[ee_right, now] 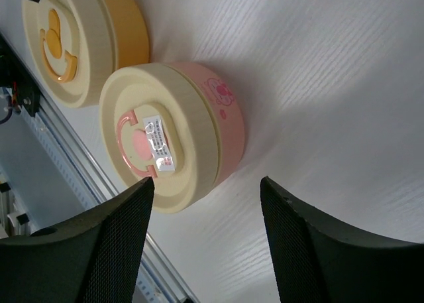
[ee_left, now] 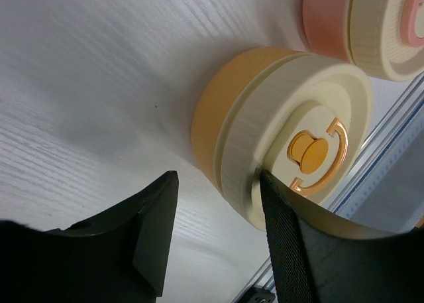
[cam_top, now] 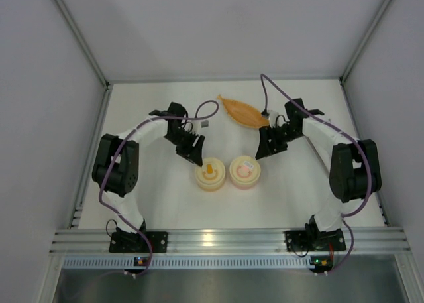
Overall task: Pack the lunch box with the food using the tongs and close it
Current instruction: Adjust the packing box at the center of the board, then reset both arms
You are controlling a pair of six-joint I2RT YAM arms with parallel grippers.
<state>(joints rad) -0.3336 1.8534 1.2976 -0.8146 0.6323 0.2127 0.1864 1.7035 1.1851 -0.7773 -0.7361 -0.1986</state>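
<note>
left gripper [cam_top: 195,154] parted, empty, just behind yellow lunch box [cam_top: 209,176], one finger [ee_left: 285,237] against its lid [ee_left: 298,97] rim, nearer arm | right gripper [cam_top: 264,150] parted, empty, right of yellow lunch box, facing pink lunch box [cam_top: 244,172] beside it | tongs, food: not visible

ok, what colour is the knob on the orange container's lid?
Orange knob on a cream lid; clearest in the left wrist view.

right pincer [ee_right: 207,183]: jaws apart, empty | pink box [ee_right: 225,111]: lidded, ahead | yellow box [ee_right: 129,31]: lidded, beside it
</note>
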